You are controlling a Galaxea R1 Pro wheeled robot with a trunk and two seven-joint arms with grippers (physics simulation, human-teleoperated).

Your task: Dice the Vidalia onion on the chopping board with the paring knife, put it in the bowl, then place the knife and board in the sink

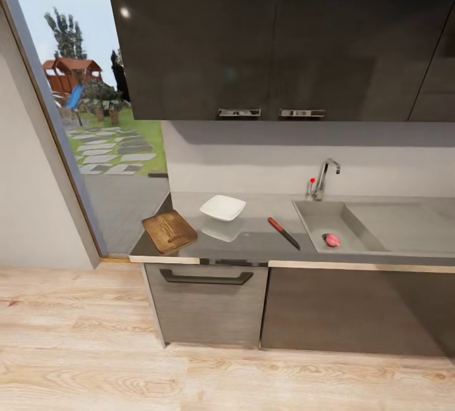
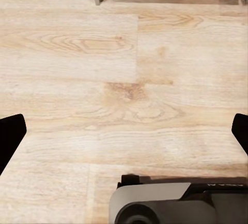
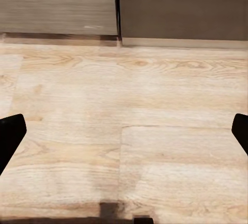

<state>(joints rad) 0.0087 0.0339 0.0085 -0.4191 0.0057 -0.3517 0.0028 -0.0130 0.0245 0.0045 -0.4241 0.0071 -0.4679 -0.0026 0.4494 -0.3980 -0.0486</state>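
Note:
In the head view the pinkish Vidalia onion (image 1: pixel 332 240) lies in the grey sink (image 1: pixel 366 230), under the chrome tap (image 1: pixel 323 178). The paring knife (image 1: pixel 282 232) with its red handle lies on the countertop (image 1: pixel 253 244) just left of the basin. Left of the knife stands the white bowl (image 1: pixel 222 207), and the dark-brown chopping board (image 1: pixel 169 230) lies at the counter's left end. My left gripper (image 2: pixel 124 131) is open over the wood floor, as is my right gripper (image 3: pixel 124 131), with dark fingertips (image 2: pixel 10 136) (image 3: pixel 10 136) at the picture's sides.
Dark upper cabinets (image 1: pixel 278 32) hang over the counter. Below it are a drawer with a black handle (image 1: pixel 205 277) and dark cabinet doors (image 1: pixel 354 310). A glass door (image 1: pixel 95 114) onto a garden stands left of the counter. Pale wood floor (image 1: pixel 189 367) lies between me and the cabinets.

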